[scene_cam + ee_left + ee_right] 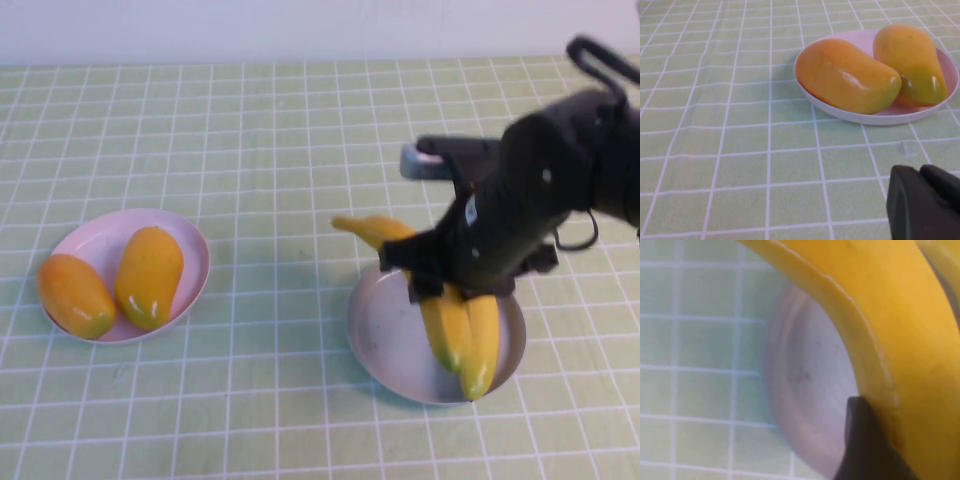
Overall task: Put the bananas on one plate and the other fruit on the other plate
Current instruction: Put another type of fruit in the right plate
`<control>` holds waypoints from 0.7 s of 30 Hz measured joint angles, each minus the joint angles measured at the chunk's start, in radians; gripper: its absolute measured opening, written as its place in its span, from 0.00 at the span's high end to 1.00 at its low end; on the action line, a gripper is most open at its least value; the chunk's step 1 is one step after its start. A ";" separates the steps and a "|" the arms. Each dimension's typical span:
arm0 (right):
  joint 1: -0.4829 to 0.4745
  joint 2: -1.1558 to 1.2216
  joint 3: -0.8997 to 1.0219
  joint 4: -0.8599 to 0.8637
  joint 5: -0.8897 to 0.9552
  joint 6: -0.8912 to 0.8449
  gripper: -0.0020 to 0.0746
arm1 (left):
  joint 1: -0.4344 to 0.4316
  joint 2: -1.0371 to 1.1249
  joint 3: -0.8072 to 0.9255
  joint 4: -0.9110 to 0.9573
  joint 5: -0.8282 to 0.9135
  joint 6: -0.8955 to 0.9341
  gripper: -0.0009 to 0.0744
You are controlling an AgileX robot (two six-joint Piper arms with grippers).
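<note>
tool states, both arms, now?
Left tool: low over the table near the pink plate, holding nothing; fully shut.
Right tool: over the grey-blue plate, shut on a banana.

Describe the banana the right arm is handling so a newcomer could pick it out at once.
On the green checked tablecloth, find the grey-blue plate on the right, under the right tool. The banana is the long yellow one beneath that tool, its stem jutting past the rim; a second banana lies beside it. Left tool is parked near the pink plate.
</note>
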 joint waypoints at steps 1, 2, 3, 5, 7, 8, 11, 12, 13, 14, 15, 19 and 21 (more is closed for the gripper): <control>0.000 0.000 0.031 -0.002 -0.013 0.015 0.57 | 0.000 0.000 0.000 0.000 0.000 0.000 0.98; 0.000 0.000 0.056 -0.002 -0.026 0.023 0.57 | 0.000 0.000 0.000 0.000 0.000 0.000 0.98; 0.000 0.002 0.071 -0.002 -0.038 0.029 0.57 | 0.000 0.000 0.000 0.000 0.000 0.000 0.98; 0.000 0.014 0.090 -0.002 -0.052 0.040 0.57 | 0.000 0.000 0.000 0.000 0.000 0.000 0.98; 0.000 0.025 0.094 -0.002 -0.063 0.046 0.57 | 0.000 0.000 0.000 0.000 0.000 0.000 0.98; 0.000 0.032 0.094 -0.002 -0.064 0.046 0.57 | 0.000 0.000 0.000 0.000 0.000 0.000 0.98; 0.000 0.053 0.096 -0.002 -0.064 0.048 0.57 | 0.000 0.000 0.000 0.000 0.000 0.000 0.98; 0.000 0.057 0.096 -0.002 -0.065 0.048 0.57 | 0.000 0.000 0.000 0.000 0.000 0.000 0.98; 0.000 0.063 0.096 -0.002 -0.067 0.048 0.57 | 0.000 0.000 0.000 0.000 0.000 0.000 0.98; 0.000 0.068 0.096 -0.002 -0.067 0.048 0.57 | 0.000 0.000 0.000 0.000 0.000 0.000 0.98; 0.000 0.071 0.096 -0.004 -0.070 0.048 0.56 | 0.000 0.000 0.000 0.000 0.000 0.000 0.98; 0.000 0.079 0.096 -0.004 -0.071 0.050 0.47 | 0.000 0.000 0.000 0.000 0.000 0.000 0.98; 0.000 0.079 0.096 -0.004 -0.071 0.052 0.42 | 0.000 0.000 0.000 0.000 0.000 0.000 0.98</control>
